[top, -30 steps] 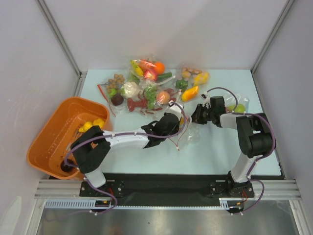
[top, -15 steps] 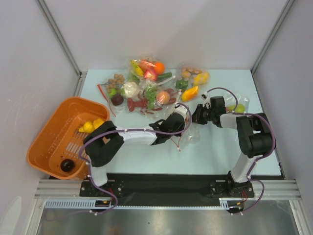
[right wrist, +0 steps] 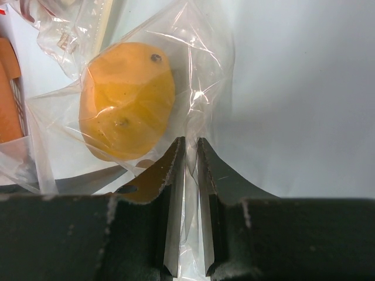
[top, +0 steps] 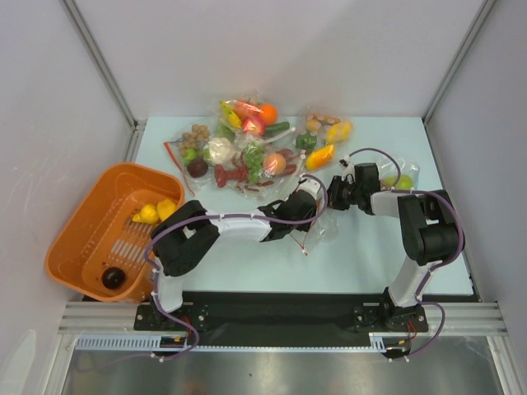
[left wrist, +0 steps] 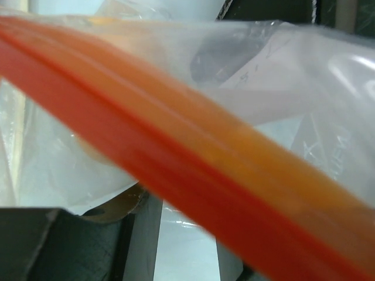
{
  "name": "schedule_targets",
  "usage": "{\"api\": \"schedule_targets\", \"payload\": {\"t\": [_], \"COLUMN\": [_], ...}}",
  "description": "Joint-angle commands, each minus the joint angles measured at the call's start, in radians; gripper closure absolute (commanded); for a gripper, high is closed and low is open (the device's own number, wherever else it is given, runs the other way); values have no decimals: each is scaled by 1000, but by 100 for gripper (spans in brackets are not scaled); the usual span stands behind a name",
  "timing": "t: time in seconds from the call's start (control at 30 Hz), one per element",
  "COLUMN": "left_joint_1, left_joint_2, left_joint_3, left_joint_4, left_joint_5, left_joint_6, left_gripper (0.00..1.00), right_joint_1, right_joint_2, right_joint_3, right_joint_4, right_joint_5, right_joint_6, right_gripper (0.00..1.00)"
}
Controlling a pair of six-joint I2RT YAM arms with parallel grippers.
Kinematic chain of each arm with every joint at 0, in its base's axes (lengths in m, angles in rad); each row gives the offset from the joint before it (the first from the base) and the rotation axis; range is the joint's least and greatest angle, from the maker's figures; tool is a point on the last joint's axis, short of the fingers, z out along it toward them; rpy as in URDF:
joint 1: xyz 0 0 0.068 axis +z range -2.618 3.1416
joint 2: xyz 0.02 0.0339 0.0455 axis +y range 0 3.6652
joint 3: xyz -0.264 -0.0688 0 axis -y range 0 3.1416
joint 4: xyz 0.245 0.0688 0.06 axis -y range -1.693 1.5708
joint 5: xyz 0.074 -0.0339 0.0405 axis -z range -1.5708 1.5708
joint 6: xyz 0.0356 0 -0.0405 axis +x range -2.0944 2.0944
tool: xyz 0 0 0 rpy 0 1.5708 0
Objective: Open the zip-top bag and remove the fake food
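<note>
1. The zip-top bag (top: 319, 222) lies just right of the centre of the top view, on the pale worktop (top: 362, 255), between the two claws.
2. It is thin, clear, crinkled film that catches glare. In the right wrist view the bag (right wrist: 199, 70) shows sharp creases and shiny folds.
3. Its zip strip (left wrist: 176, 175) is orange-red. It crosses the left wrist view as a blurred diagonal band from upper left to lower right, with milky clear film (left wrist: 293, 76) above it.
4. One yellow-orange piece (right wrist: 126, 99) of fake food sits inside the bag, at the left centre of the right wrist view. It is glossy and rounded, with two small dark dimples.
5. The right claw (right wrist: 188, 143) is pressed together on a fold of the film, its fingers almost meeting; in the top view it (top: 332, 196) is at the bag's upper right.
6. The left claw (top: 310, 206) is at the bag's left edge; it is partly spread, not pinching.
7. The orange basket (top: 82, 222), at the left of the frame, holds yellow pieces (top: 153, 211) and a dark ball (top: 113, 277).
</note>
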Motion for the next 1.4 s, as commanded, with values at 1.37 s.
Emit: {"api": "schedule_targets", "payload": {"t": [1.37], "left_joint_1": [-16], "left_joint_2": [-121], "left_joint_3": [-43], "left_joint_4": [69], "left_joint_5": [-23], "left_joint_6": [7], "left_gripper": [92], "right_joint_1": [-6], "right_joint_2": [-21], "right_joint_3": [-10], "right_joint_4": [8], "right_joint_5": [-15], "right_joint_6": [-19], "right_gripper": [81]}}
